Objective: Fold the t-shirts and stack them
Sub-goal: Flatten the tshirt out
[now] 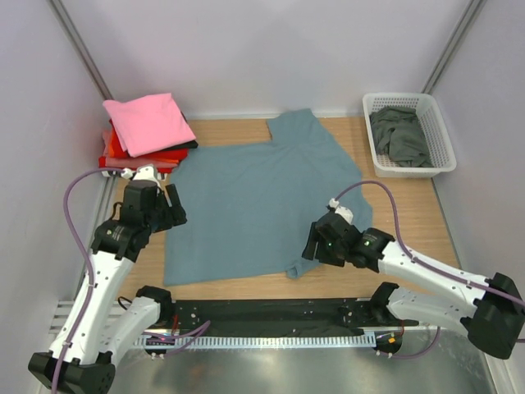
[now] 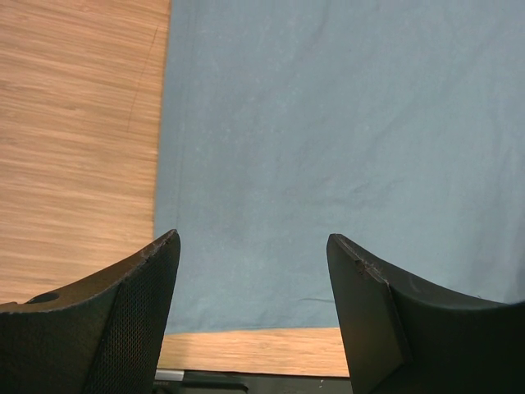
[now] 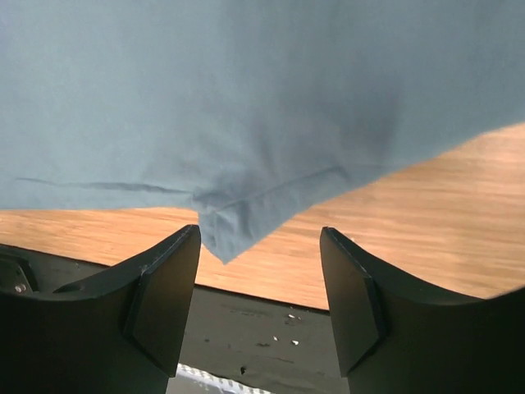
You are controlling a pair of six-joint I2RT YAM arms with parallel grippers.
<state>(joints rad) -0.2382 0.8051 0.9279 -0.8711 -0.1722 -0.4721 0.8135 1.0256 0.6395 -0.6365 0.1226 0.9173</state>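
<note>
A large slate-blue t-shirt [image 1: 254, 205] [image 2: 328, 123] [image 3: 246, 98] lies spread flat in the middle of the table. My left gripper [image 1: 171, 213] [image 2: 253, 242] hovers open over the shirt's left side near its left edge, with nothing between the fingers. My right gripper [image 1: 309, 246] [image 3: 259, 231] is open at the shirt's near right corner. That folded corner tip [image 3: 225, 238] lies just ahead of the left finger and is not pinched. At the back left, a folded pink t-shirt [image 1: 148, 121] tops a stack with a red t-shirt [image 1: 123, 152] and a black one [image 1: 187, 145].
A white lattice basket [image 1: 410, 171] stands at the back right with a dark grey-green t-shirt [image 1: 399, 135] crumpled inside. The black base rail [image 1: 271, 312] runs along the near table edge, close behind both grippers. White walls enclose the table on both sides.
</note>
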